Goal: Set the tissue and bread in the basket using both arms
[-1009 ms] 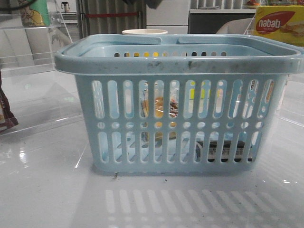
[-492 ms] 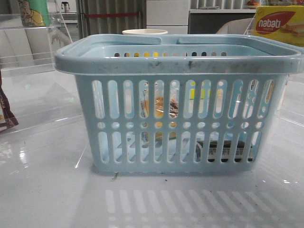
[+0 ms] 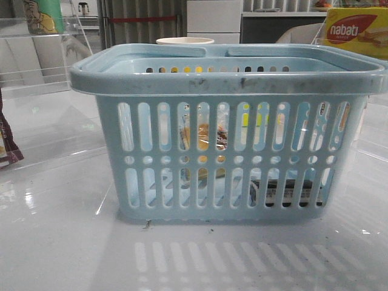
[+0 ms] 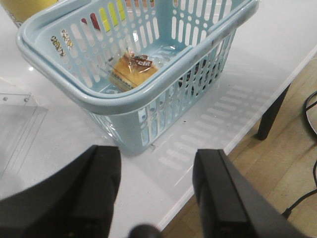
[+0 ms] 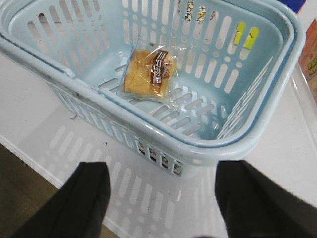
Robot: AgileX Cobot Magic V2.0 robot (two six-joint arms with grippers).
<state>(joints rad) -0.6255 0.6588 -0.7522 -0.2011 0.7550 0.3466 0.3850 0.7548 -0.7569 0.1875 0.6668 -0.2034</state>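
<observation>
My left hand (image 4: pixel 156 198) hangs wide open and empty above the white desk (image 4: pixel 59 148), near the light-blue basket (image 4: pixel 124 101). My right hand (image 5: pixel 163 198) is also spread wide, holding nothing, over the desk just in front of the basket's near rim. Inside the basket, the bread (image 5: pixel 147 73) lies flat on the floor in its clear packet; its dark label strip is too small to read. The tissue (image 3: pixel 285 191) shows dark through the front slots, low at the right. Behind stands a yellow box (image 3: pixel 354 30) reading "nabati".
</observation>
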